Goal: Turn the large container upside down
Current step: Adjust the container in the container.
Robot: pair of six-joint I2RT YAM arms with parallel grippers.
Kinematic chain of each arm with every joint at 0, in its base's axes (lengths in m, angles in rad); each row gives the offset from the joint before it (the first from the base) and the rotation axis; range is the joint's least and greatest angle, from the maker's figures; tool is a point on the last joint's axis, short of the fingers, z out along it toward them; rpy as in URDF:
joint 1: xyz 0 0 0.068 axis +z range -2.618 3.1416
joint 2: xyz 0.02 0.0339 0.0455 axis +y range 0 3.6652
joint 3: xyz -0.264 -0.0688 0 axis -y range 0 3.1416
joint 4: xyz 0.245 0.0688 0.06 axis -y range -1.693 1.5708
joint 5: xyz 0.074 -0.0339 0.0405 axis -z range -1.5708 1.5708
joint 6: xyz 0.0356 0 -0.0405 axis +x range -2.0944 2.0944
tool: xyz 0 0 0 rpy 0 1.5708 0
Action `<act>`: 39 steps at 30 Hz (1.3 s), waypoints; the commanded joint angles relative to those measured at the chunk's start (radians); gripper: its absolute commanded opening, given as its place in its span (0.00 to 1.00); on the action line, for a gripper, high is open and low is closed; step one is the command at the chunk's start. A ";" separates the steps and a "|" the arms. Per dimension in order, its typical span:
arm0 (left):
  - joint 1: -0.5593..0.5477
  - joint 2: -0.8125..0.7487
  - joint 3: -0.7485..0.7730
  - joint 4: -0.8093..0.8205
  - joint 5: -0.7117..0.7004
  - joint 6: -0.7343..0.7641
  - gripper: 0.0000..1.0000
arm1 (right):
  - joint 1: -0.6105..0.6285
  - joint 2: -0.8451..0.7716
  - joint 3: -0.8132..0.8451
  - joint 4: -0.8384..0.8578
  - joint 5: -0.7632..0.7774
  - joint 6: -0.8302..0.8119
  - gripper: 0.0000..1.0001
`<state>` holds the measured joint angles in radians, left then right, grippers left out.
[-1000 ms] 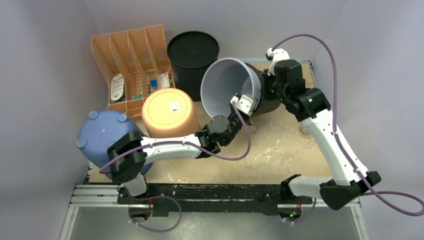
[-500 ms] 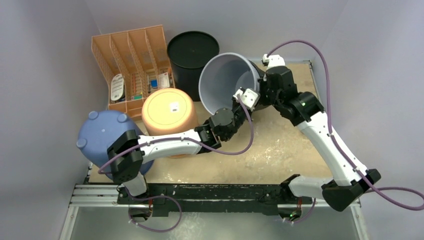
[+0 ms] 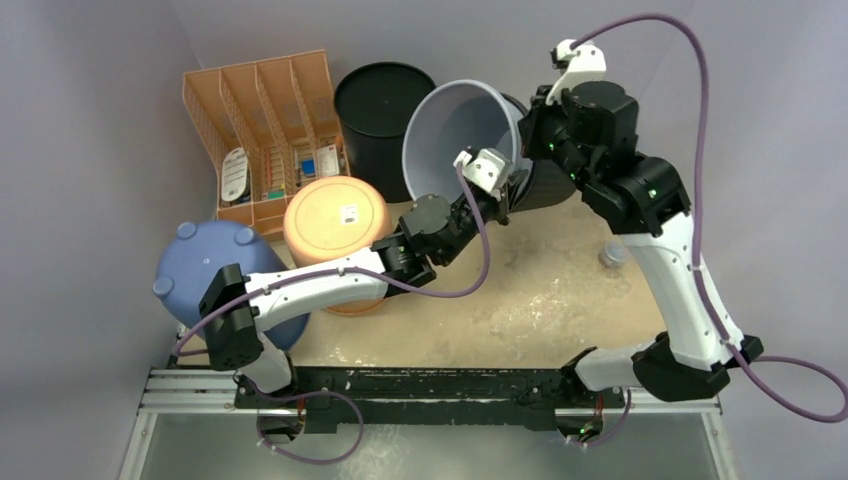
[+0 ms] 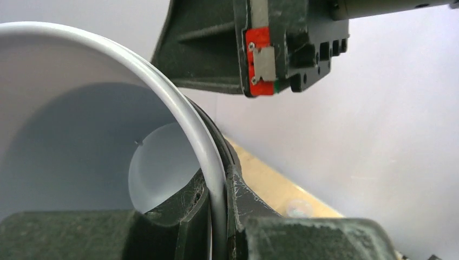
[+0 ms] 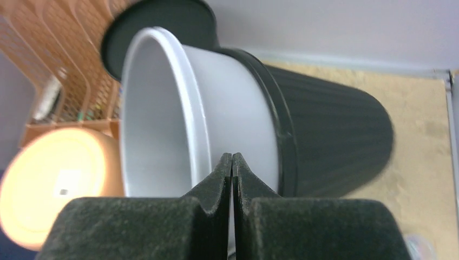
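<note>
The large container [image 3: 455, 135], a grey tub nested in a ribbed black shell, lies tipped on its side at the back of the table, mouth facing left and towards the camera. My left gripper [image 3: 503, 190] is shut on its near rim; in the left wrist view the grey rim [image 4: 208, 162] runs between the pads of this gripper [image 4: 219, 189]. My right gripper [image 3: 528, 135] hangs just above the container's right side. In the right wrist view its tips [image 5: 231, 158] are pressed together with nothing between them, in front of the grey wall [image 5: 162, 119].
An orange file rack [image 3: 265, 130] stands at the back left with a black bin [image 3: 385, 100] beside it. An upturned orange tub [image 3: 335, 225] and an upturned blue tub [image 3: 205, 270] sit to the left. A small clear object [image 3: 612, 257] lies on the sandy mat at the right.
The container's mouth has tipped higher as my left gripper lifted the rim. My right arm has risen above the container and its jaws have closed fully.
</note>
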<state>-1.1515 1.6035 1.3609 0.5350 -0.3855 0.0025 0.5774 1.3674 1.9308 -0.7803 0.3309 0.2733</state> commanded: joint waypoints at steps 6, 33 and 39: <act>-0.046 -0.136 0.107 0.280 0.231 0.018 0.00 | 0.031 0.022 -0.214 0.008 0.013 0.060 0.03; -0.039 -0.167 0.080 0.238 0.199 0.077 0.00 | -0.052 -0.038 -0.129 0.034 -0.094 0.020 0.00; -0.019 -0.158 0.084 0.230 0.181 0.080 0.00 | 0.091 0.048 0.151 -0.056 -0.048 0.027 0.00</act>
<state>-1.1603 1.5383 1.3445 0.3939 -0.3412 0.0235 0.5671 1.3933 1.9186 -0.7807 0.3500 0.2844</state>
